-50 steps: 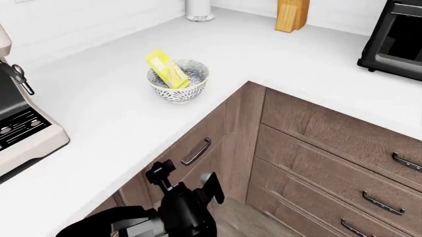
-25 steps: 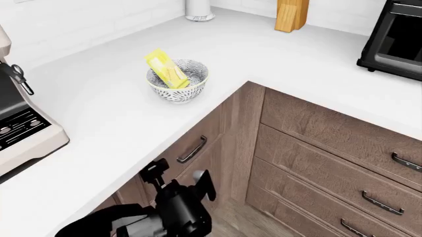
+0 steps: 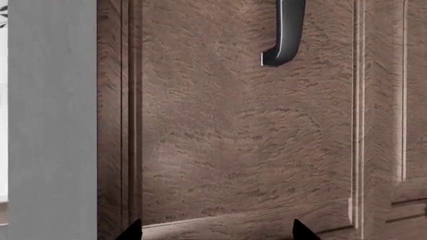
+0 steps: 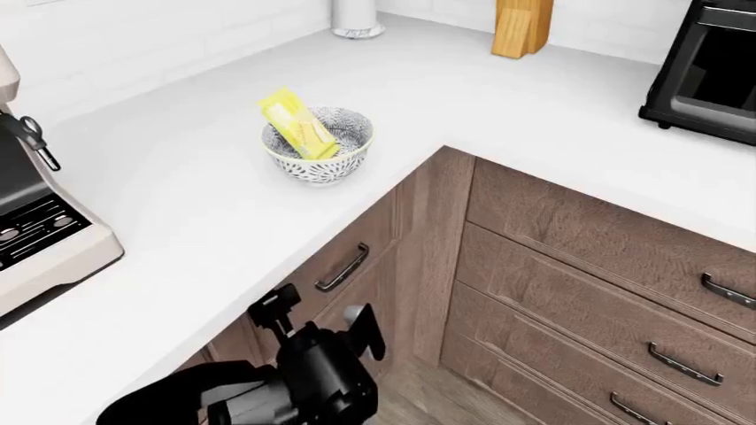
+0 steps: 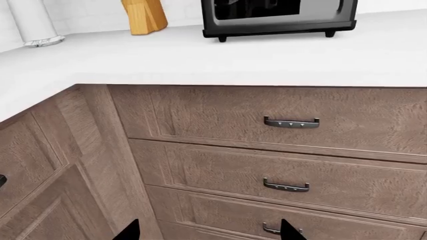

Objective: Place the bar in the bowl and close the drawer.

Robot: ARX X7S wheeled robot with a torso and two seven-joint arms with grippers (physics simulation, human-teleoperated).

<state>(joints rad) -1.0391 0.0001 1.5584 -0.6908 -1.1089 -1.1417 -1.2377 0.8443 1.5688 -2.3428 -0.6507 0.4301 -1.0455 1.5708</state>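
Observation:
The yellow bar (image 4: 294, 124) leans in the speckled bowl (image 4: 321, 155) on the white counter, one end sticking up over the rim. The brown drawer (image 4: 366, 235) sits under the counter edge, and its front looks pushed in, with its dark handle (image 4: 342, 267) showing. My left gripper (image 4: 317, 320) is open just in front of the drawer front (image 3: 247, 140), below the handle (image 3: 287, 35), holding nothing. My right gripper (image 5: 208, 231) is open and empty, facing the other cabinet run; it does not show in the head view.
A coffee machine (image 4: 35, 230) stands at the counter's left. A knife block (image 4: 523, 27), a white canister (image 4: 354, 16) and a black oven (image 4: 709, 71) stand at the back. Stacked wide drawers (image 4: 590, 301) fill the right cabinet run, with wood floor below.
My left gripper has moved forward towards the cabinet. The drawer front and its handle have slid a little further in under the counter. Bar and bowl are unmoved.

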